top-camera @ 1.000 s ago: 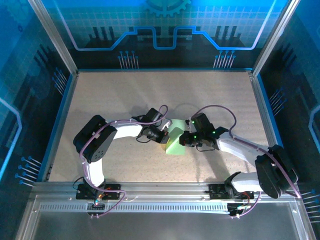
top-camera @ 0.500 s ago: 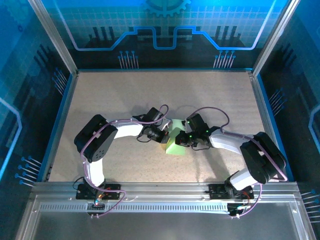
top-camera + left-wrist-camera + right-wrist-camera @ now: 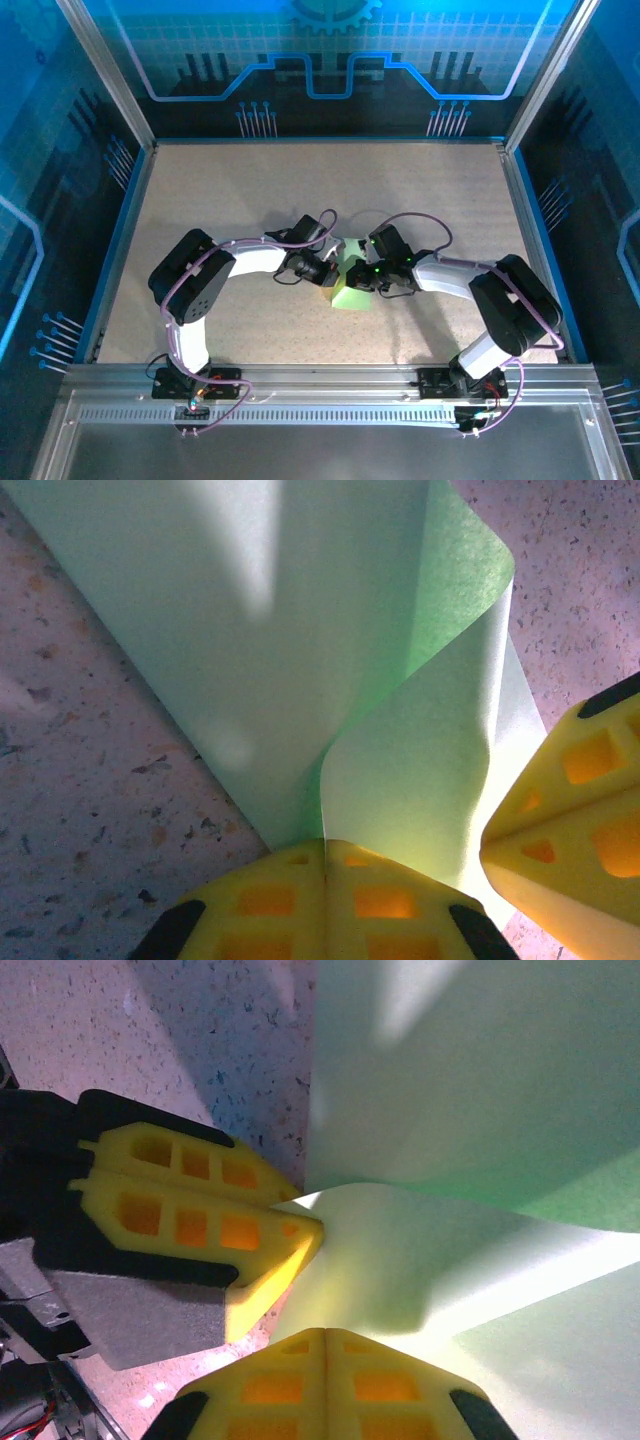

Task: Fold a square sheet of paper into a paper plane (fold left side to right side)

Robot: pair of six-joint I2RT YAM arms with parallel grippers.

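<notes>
Seen from above, two white arms rise from the lower edge of the frame and bend inward to meet just below centre. The left arm [image 3: 190, 290] has kept its pose over the last second; the right arm [image 3: 510, 305] has drawn its elbow in and carried the right gripper [image 3: 365, 275] leftward, so it now sits just beside the left gripper [image 3: 327, 270].

Between them lies the square sheet of paper [image 3: 350, 292], pale green, on the speckled table [image 3: 250, 190]; less of it shows than a second ago, with one side lifted and curled over the rest. In the wrist views each pair of yellow jaws is pressed together, the left clamped on an edge of the sheet and the right pressing on top of it; the paper bows up in a soft loop with no crease yet.

By this, the fold looks under way; the carried edge will likely need aligning and pressing flat. Beyond the grippers the table runs up to the blue-lit back wall [image 3: 320, 60] at the top of the frame.
</notes>
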